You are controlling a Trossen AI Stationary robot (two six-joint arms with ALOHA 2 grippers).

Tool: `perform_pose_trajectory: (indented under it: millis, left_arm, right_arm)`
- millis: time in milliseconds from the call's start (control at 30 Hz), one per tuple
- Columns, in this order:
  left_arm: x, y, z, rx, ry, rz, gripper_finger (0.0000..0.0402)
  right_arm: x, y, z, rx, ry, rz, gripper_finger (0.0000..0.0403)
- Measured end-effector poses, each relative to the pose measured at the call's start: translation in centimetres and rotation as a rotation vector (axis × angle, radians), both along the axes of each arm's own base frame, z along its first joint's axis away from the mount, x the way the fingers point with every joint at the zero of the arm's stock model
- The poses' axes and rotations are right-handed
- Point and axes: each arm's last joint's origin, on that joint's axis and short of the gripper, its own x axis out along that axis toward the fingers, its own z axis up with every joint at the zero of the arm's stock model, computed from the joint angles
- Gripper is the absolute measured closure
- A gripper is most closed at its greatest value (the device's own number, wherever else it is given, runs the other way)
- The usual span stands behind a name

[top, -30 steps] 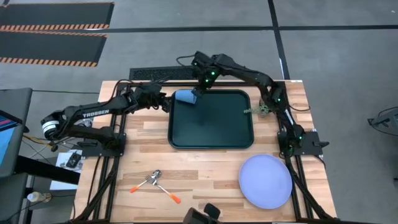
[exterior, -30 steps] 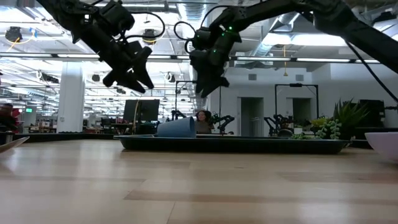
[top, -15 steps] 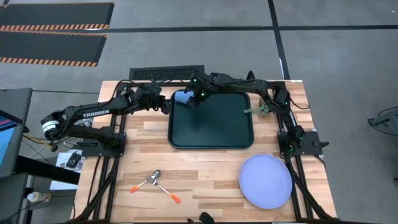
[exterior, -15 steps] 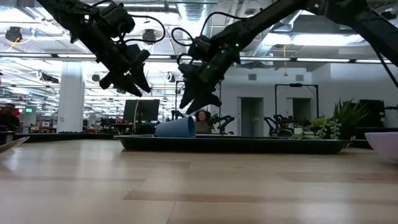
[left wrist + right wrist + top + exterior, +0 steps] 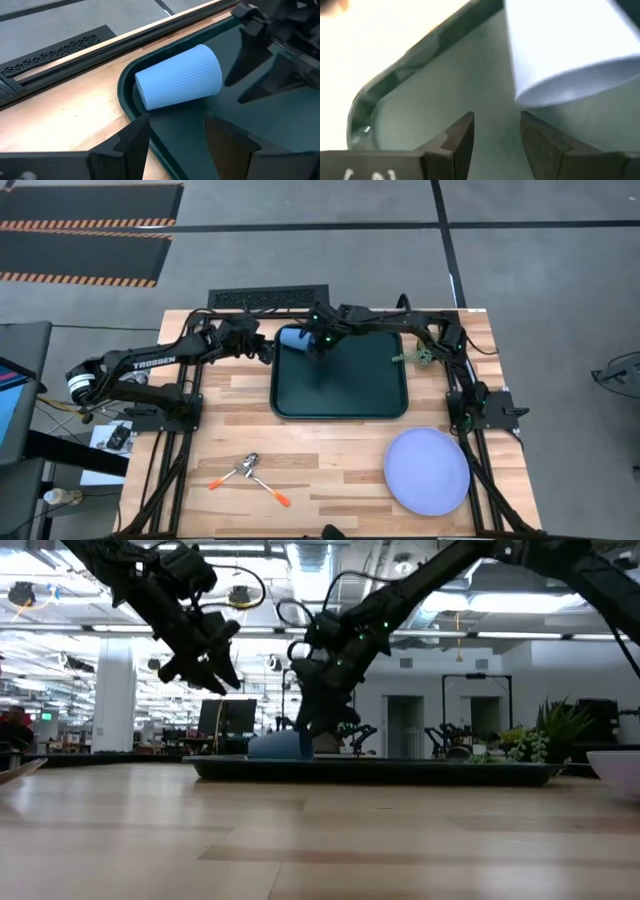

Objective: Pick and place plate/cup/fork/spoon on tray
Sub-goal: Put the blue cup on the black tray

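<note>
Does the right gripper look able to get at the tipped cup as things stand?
Probably yes. The right gripper hangs open right beside the cup, which lies on its side in the tray's corner, nothing between them; the left gripper waits just outside the rim.

Looks like a big robotics lab, open hall, wooden table (image 5: 330, 445), ceiling lights (image 5: 120, 630), hazard-striped mats (image 5: 80, 225), more robot rigs (image 5: 460, 735) behind

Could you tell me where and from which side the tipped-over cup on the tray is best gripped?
The cup lies on its side in the tray's far left corner, base against the rim. Probably best to grip across its ribbed wall near the open mouth, coming from above on the tray's open side, where the right gripper is; the rim blocks the base end.
</note>
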Motion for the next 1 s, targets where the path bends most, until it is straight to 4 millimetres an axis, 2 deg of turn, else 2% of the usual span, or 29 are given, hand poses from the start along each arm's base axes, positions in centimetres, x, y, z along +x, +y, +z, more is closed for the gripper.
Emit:
perform_pose_trajectory:
  millis: [333, 600, 667, 767, 833, 933, 1000]
  left_arm:
    - [0.0, 0.0, 0.0, -0.006, -0.005, 0.007, 0.0228]
    - [0.0, 0.0, 0.0, -0.015, -0.013, 0.015, 0.0228]
    - [0.0, 0.0, 0.0, -0.015, -0.013, 0.014, 0.0228]
    - [0.0, 0.0, 0.0, -0.02, -0.016, 0.006, 0.0228]
    - [0.0, 0.0, 0.0, -0.02, -0.016, 0.006, 0.0228]
    - [0.0, 0.0, 0.0, -0.016, -0.014, 0.014, 0.0228]
    - [0.0, 0.0, 0.0, -0.016, -0.014, 0.015, 0.0228]
  right_arm:
    - [1.2, 0.5, 0.7, -0.087, -0.085, -0.018, 0.0247]
    - [0.6, 0.3, 0.4, -0.038, -0.026, -0.083, 0.0273]
    - [-0.1, 0.5, 1.5, -0.042, -0.004, -0.064, 0.0279]
    - [-1.2, 0.9, 5.4, -0.164, -0.047, -0.011, 0.029]
    - [-2.1, 1.2, 7.3, -0.311, -0.036, 0.063, 0.0295]
    - [-2.5, 1.2, 8.3, -0.583, 0.034, 0.214, 0.0297]
    - [-2.6, 0.7, 8.6, -0.694, 0.048, 0.299, 0.0289]
